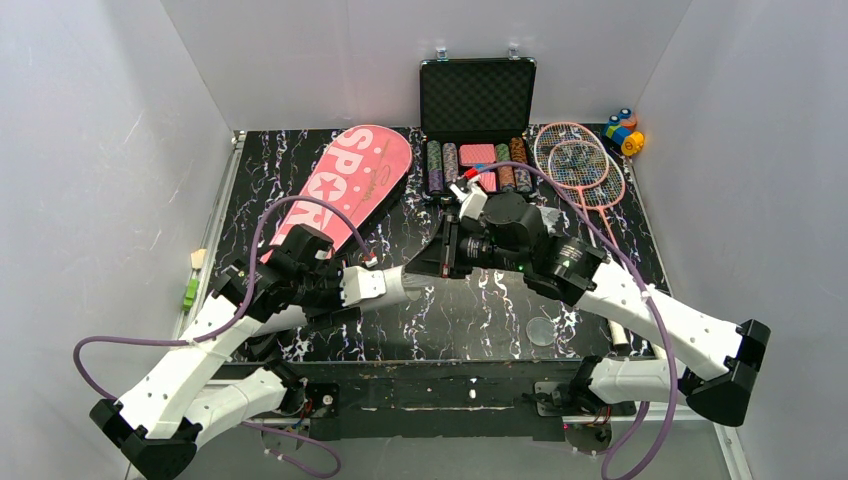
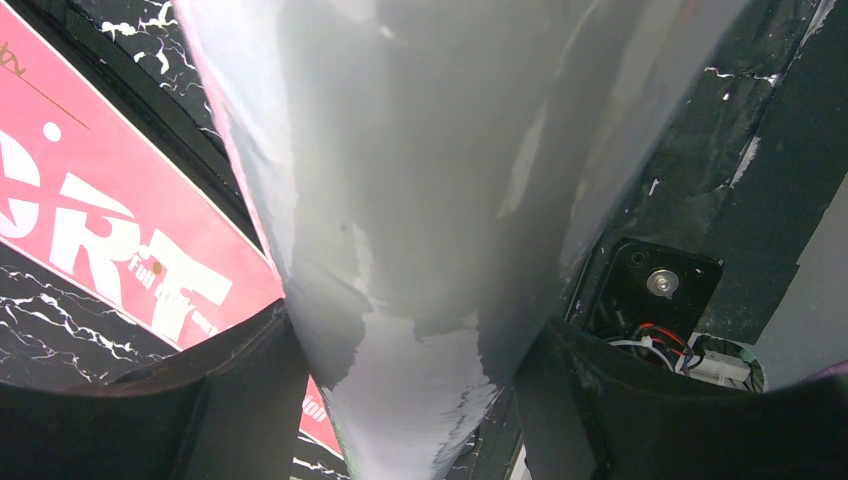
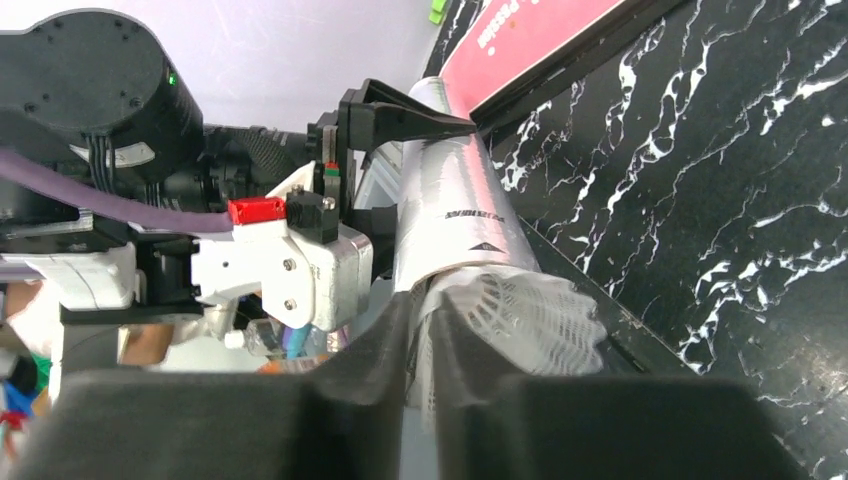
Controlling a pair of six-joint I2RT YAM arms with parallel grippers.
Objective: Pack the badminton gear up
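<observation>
The long white tube (image 1: 385, 285) hangs tilted above the table's front left, its right end higher, and my left gripper (image 1: 345, 290) is shut on it; in the left wrist view the tube (image 2: 420, 200) fills the gap between both fingers of that gripper (image 2: 420, 400). My right gripper (image 3: 425, 340) is shut on the netted skirt of a white shuttlecock (image 3: 530, 310), whose nose end sits in the tube's open mouth (image 3: 455, 200). In the top view the right gripper (image 1: 432, 262) meets the tube's right end. The pink "SPORT" bag (image 1: 350, 185) lies at the back left. Two pink rackets (image 1: 580, 165) lie at the back right.
An open black case of poker chips (image 1: 477, 100) stands at the back centre. Colourful toy blocks (image 1: 623, 130) sit in the far right corner. A small round disc (image 1: 541, 331) lies near the front edge, by a white object (image 1: 617, 335) beside the right arm.
</observation>
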